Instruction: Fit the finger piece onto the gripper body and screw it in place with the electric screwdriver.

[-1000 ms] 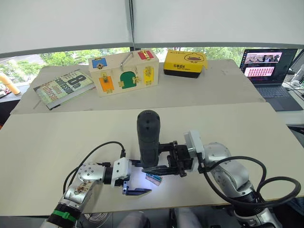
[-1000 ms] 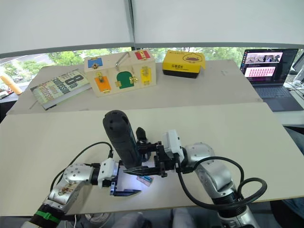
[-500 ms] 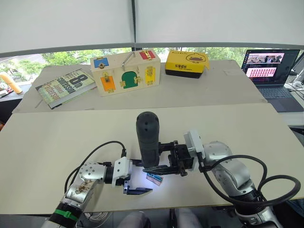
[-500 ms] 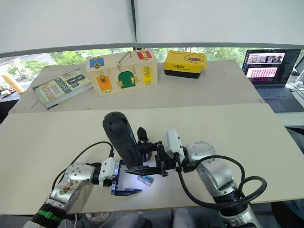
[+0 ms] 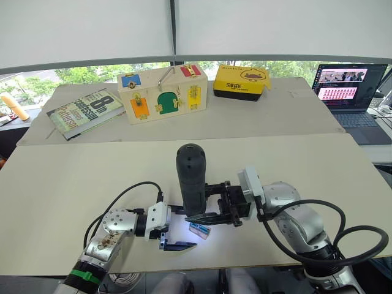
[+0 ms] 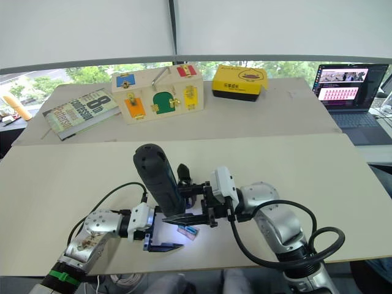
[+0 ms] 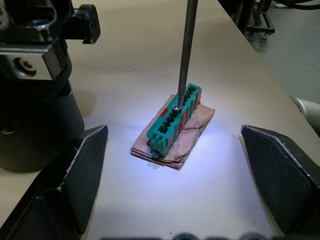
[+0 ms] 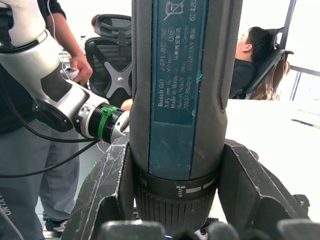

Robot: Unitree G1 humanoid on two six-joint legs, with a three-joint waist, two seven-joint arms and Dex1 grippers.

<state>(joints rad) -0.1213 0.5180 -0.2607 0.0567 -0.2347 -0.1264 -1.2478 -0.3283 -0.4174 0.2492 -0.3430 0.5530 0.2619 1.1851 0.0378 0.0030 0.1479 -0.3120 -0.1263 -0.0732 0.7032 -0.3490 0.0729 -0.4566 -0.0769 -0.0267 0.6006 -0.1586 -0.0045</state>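
Upright, the screwdriver [image 5: 191, 179] stands clenched in the right gripper [image 5: 215, 205], its bit [image 7: 186, 50] pointing down onto a screw in the green tray [image 7: 173, 120] on the desk [image 5: 73, 184]. Just beside, the left gripper [image 5: 174, 228] hangs released, its fingers [image 7: 70, 175] flanking the tray without touching. Its wrist view alone shows bit meeting screw; the gripper body [image 7: 35, 85] stands nearby.

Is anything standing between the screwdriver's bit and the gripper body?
Nothing visible does. The electric screwdriver has its bit on the green tray, and only bare table lies between it and the gripper body.
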